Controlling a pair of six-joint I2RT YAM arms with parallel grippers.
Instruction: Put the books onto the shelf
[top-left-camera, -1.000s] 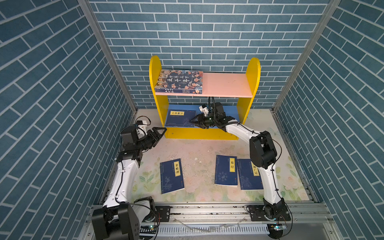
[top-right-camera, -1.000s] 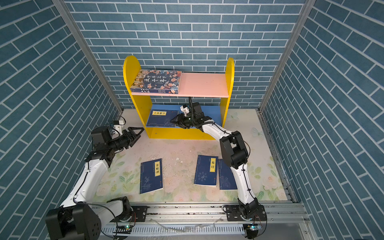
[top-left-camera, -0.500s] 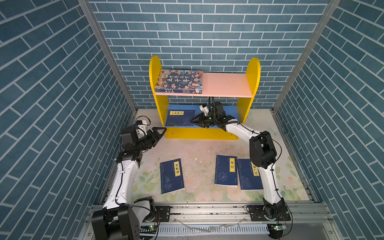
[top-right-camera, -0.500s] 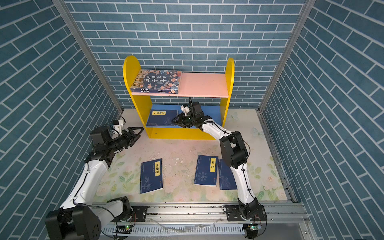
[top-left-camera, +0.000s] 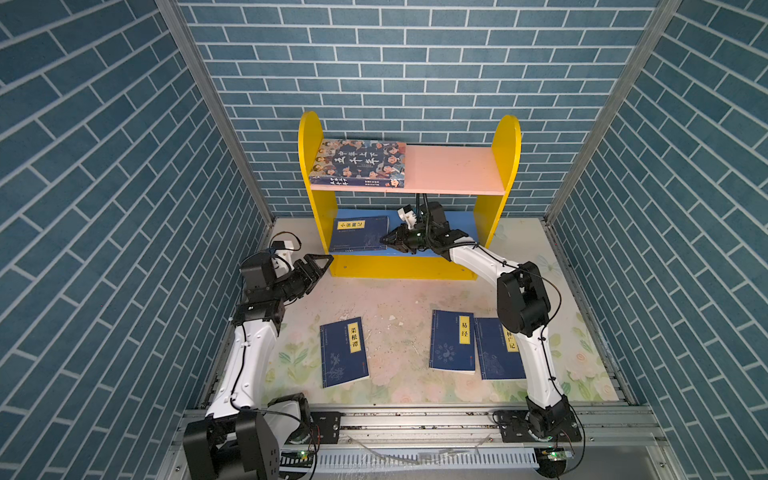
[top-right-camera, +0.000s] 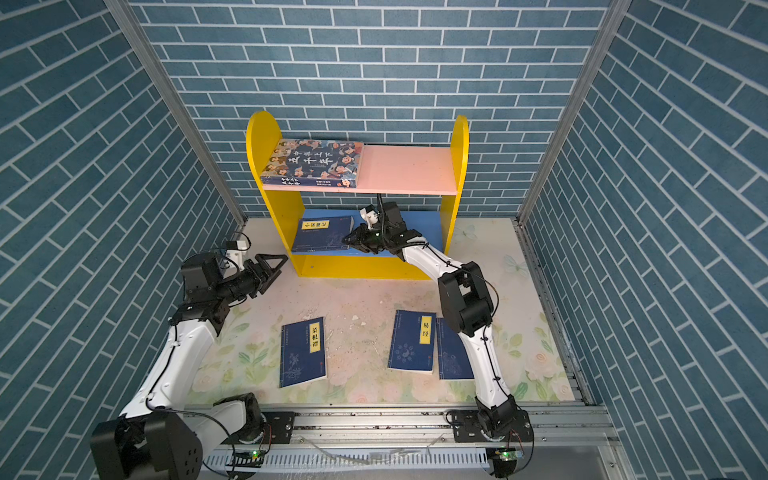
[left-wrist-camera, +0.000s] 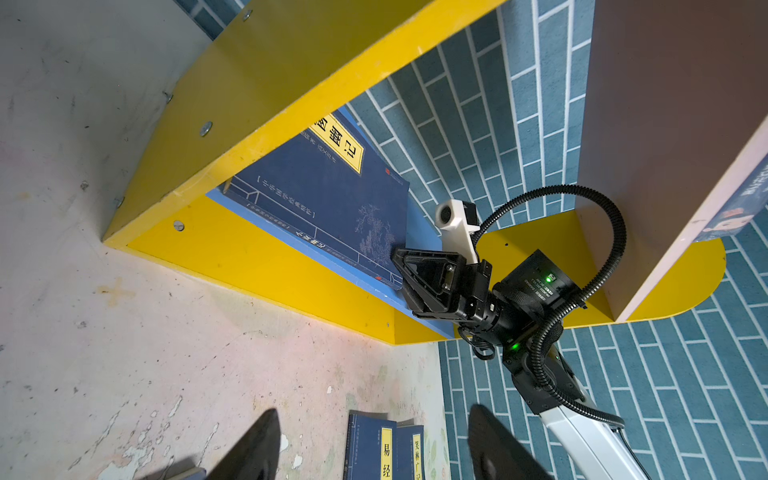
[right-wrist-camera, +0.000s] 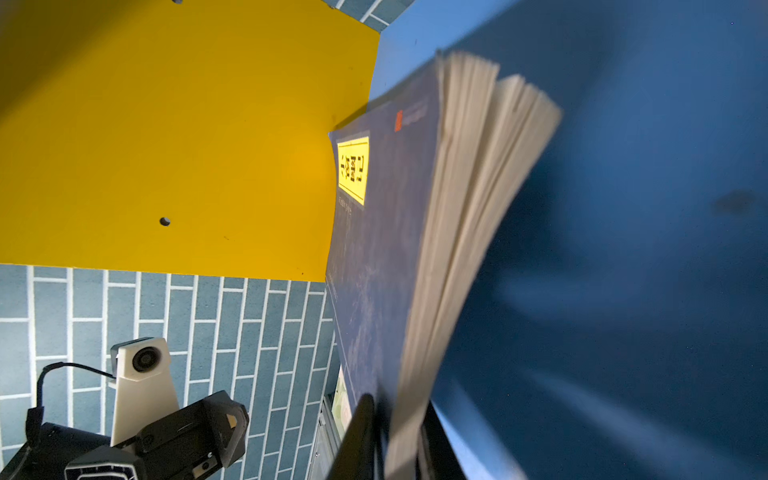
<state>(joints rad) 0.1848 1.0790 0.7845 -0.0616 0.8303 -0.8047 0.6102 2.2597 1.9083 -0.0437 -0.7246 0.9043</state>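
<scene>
Jaws spread and empty, the left gripper (top-left-camera: 322, 268) hung at nine o'clock of the floor mat (top-left-camera: 395, 299), apart from the shelf (top-left-camera: 309, 137). One navy book (top-left-camera: 343, 355) lay at seven o'clock. At twelve, the cartoon-face book (top-left-camera: 359, 162) covered the nine-o'clock half of the pink board (top-left-camera: 453, 168), its three-o'clock half bare. Below, the right gripper (top-left-camera: 384, 242) pinched the five-o'clock corner of the shelved navy book (top-left-camera: 359, 235) on the blue board (top-left-camera: 465, 222); only the right wrist view showed fanned pages between its fingers (right-wrist-camera: 361, 432). Bare blue board lay at that book's three o'clock. A pair of navy books (top-left-camera: 453, 340) lay touching at five o'clock.
</scene>
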